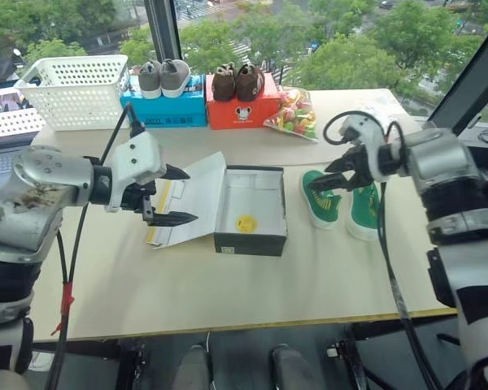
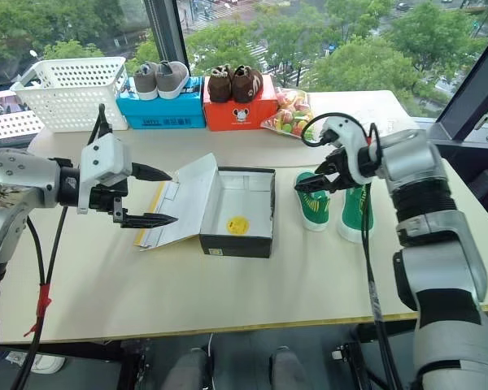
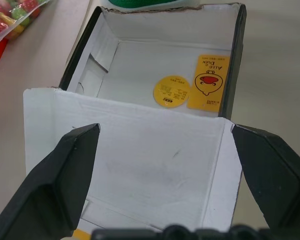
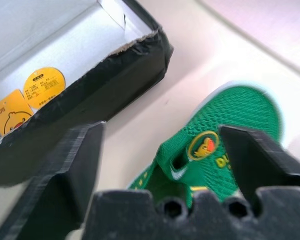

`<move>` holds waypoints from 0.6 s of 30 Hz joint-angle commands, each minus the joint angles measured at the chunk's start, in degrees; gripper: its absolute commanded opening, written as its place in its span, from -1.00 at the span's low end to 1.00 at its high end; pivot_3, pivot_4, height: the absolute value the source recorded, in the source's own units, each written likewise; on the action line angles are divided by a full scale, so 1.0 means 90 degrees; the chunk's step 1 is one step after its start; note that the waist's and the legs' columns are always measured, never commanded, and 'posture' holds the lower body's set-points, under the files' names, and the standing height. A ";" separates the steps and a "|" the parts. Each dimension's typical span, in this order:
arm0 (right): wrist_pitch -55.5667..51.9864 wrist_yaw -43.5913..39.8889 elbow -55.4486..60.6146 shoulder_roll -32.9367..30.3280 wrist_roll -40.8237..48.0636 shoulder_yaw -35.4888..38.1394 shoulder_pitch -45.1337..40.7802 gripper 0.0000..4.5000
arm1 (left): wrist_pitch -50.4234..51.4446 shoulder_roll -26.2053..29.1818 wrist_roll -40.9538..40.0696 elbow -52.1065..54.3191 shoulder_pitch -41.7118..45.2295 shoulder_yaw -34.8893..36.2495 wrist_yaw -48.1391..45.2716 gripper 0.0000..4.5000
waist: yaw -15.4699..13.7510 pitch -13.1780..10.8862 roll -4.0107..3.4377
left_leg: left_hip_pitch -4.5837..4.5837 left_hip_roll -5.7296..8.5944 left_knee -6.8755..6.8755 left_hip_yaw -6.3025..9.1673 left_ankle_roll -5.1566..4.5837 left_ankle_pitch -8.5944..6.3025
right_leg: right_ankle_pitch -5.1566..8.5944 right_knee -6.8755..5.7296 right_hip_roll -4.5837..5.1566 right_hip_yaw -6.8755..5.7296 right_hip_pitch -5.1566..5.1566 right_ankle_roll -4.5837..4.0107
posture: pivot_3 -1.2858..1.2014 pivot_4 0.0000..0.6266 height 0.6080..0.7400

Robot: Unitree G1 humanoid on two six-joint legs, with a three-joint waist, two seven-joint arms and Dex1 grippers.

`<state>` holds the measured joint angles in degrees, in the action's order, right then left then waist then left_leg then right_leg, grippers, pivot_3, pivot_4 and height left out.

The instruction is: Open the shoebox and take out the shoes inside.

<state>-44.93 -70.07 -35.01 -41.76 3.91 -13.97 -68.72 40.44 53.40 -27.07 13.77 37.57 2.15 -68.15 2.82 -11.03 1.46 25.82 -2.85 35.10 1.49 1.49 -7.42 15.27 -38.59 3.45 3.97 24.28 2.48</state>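
The small black cardboard shoebox (image 1: 250, 213) with the white inside is sitting open in the middle of the pale wooden table (image 1: 228, 292). Its lid flap (image 1: 187, 199) is lying back flat toward the robot's left. Inside the box, a round yellow tag (image 3: 172, 91) and a yellow duck label (image 3: 208, 82) are lying on the white floor.

The two small green slip-on shoes (image 1: 340, 201) with white soles are sitting side by side on the table, just beside the box on the robot's right.

The right gripper (image 1: 332, 180) is hanging just over the nearer green shoe with its two black fingers spread wide, holding nothing. The left gripper (image 1: 177, 195) is hanging over the lid flap, also spread wide and holding nothing.

Along the back edge, a white plastic basket (image 1: 73, 91), a blue box (image 1: 164, 110) with grey shoes (image 1: 163, 77) on top, an orange-red box (image 1: 242, 110) with brown shoes (image 1: 237, 81) on top and a bag of bright sweets (image 1: 295, 114) are standing in a row.
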 commanded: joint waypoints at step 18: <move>-0.0006 0.4067 0.6032 0.2061 0.1983 0.5281 0.4899 0.98 | -0.0820 -0.2731 -0.0586 0.1913 -0.4486 0.2471 0.3546 1.00 | -0.0109 0.0056 0.0048 | -0.0149 -0.0007 -0.0007 -0.0004 0.0005 -0.0012 | -0.0008 0.0089 0.0001 0.0002 -0.0182 0.0020 | 0.03 -0.52 1.00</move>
<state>-57.09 -38.41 15.42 -24.56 28.49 34.05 -30.85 41.17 29.12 -39.17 30.93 0.35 27.65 -36.42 1.84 -10.53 1.89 24.45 -2.89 35.05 1.45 1.57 -7.56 15.22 -37.78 3.48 3.99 22.58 2.63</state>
